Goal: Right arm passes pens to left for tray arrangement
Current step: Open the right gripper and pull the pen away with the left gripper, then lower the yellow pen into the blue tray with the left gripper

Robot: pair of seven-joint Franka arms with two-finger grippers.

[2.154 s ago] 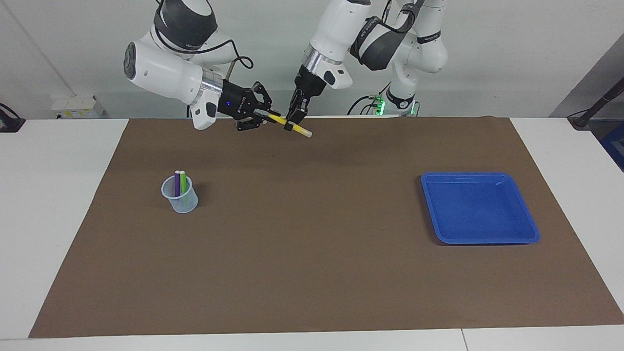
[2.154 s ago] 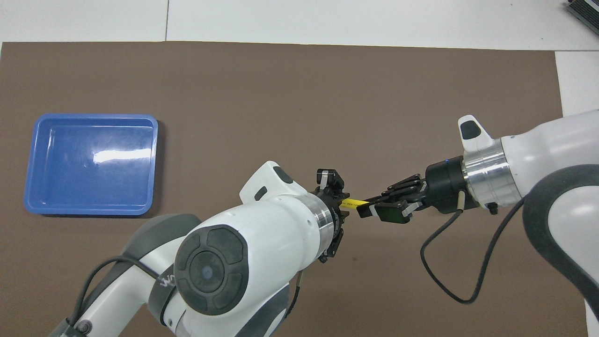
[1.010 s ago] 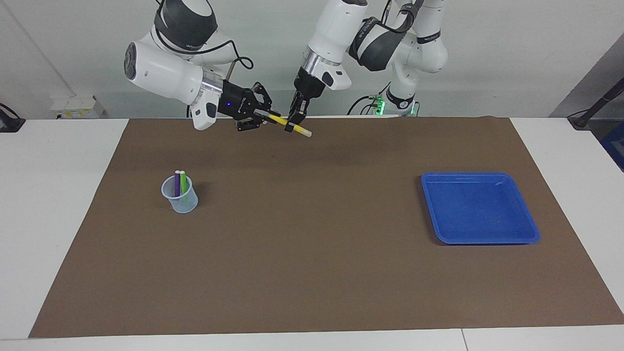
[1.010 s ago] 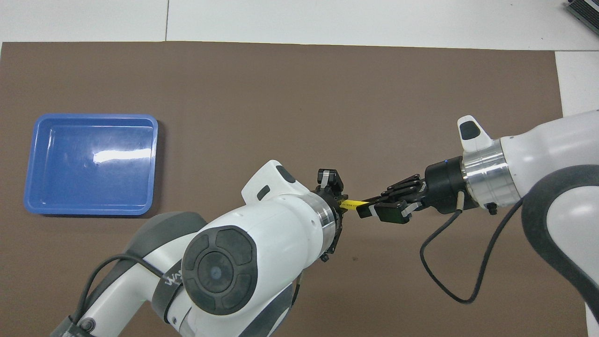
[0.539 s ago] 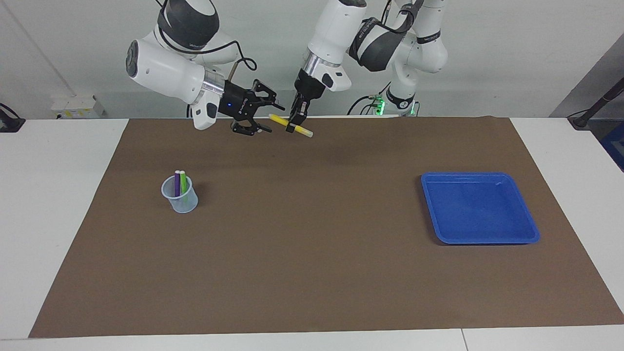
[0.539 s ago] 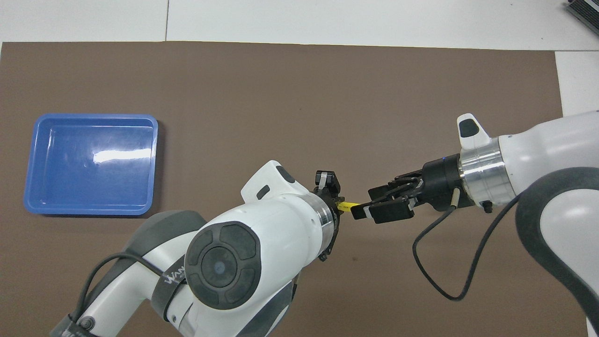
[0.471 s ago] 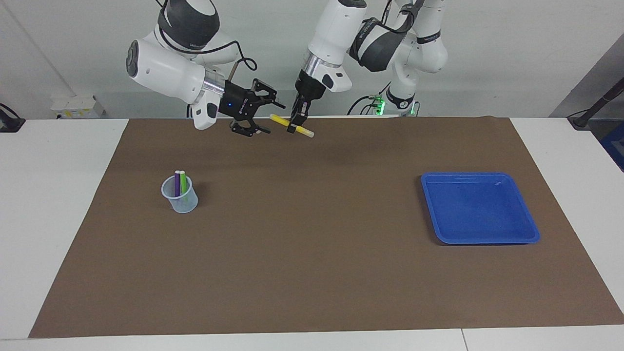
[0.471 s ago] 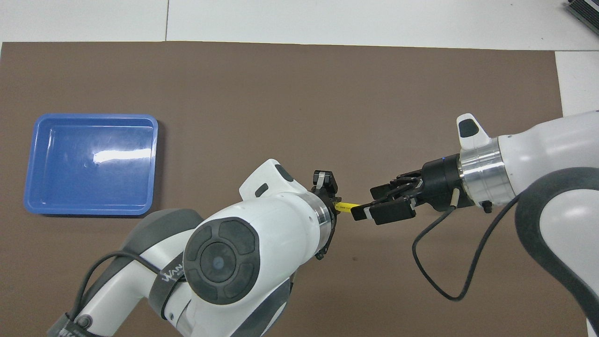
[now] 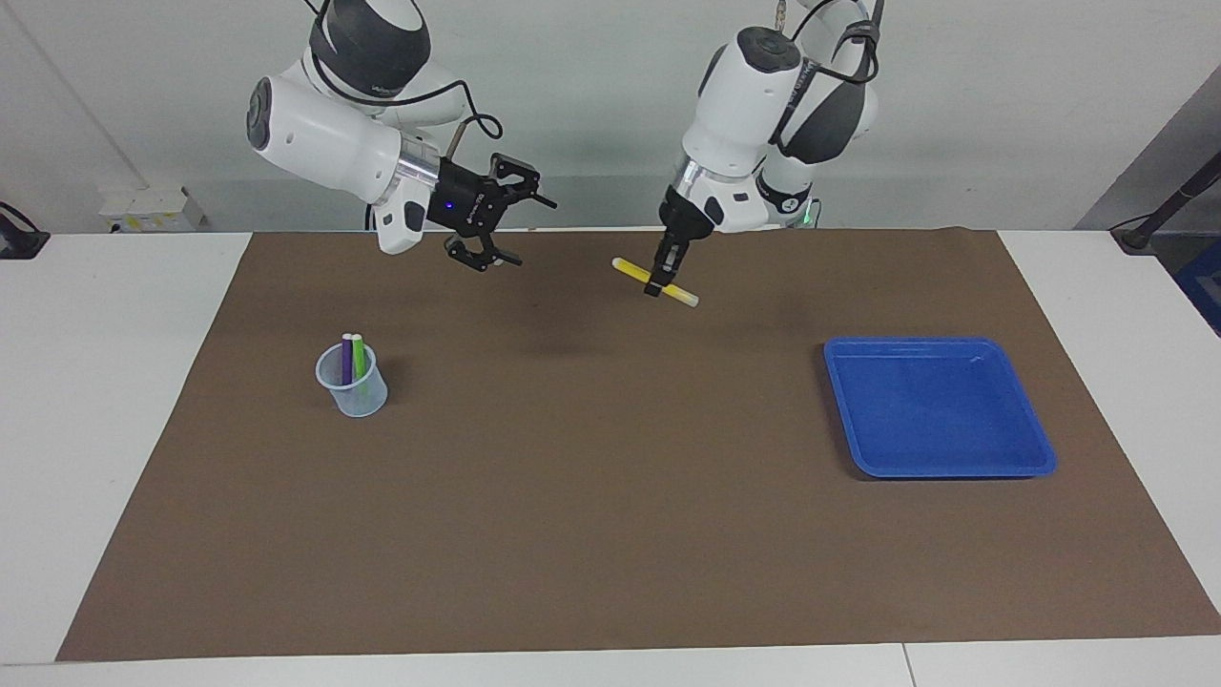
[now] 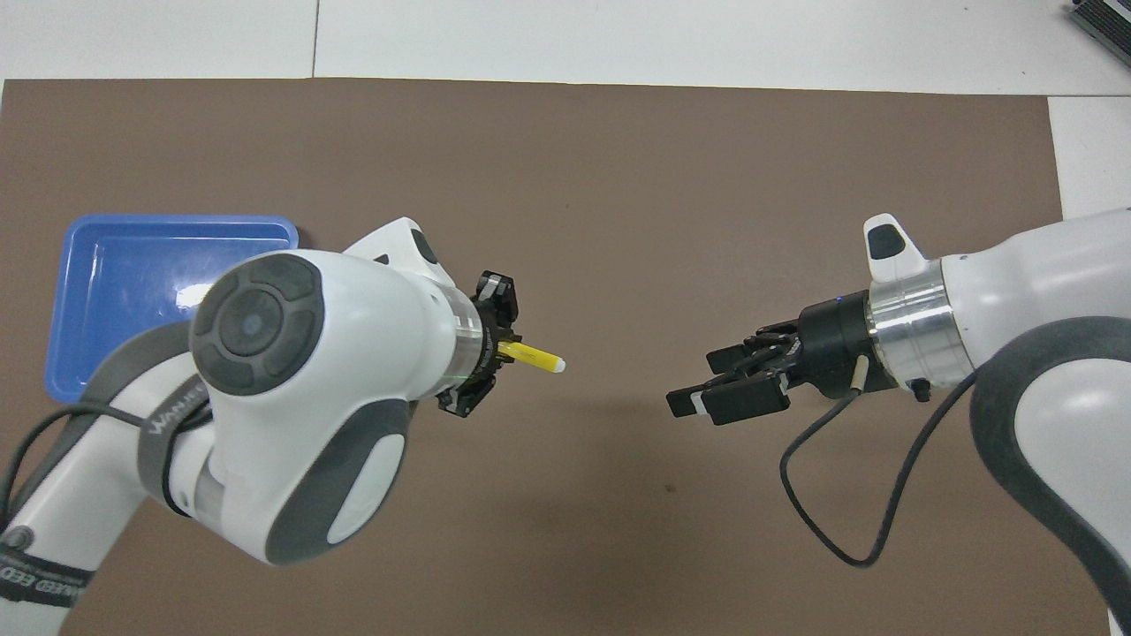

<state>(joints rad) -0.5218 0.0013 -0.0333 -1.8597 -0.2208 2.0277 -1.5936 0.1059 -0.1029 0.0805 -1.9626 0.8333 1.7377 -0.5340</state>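
Over mat: left end effector (image 9: 656, 286) pinches yellow pen (image 9: 654, 281), half-hidden overhead | right end effector (image 9: 504, 221) spread

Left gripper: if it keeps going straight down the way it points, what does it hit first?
Probably the bare brown mat. The left gripper, shut on the yellow marker pen, points down over mat short of the shallow blue plastic tray; depth is uncertain.

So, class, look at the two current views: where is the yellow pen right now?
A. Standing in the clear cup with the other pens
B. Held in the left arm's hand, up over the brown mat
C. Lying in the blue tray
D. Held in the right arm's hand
B: the left hand is shut on the yellow pen above the mat, while the right hand is open and holds nothing.
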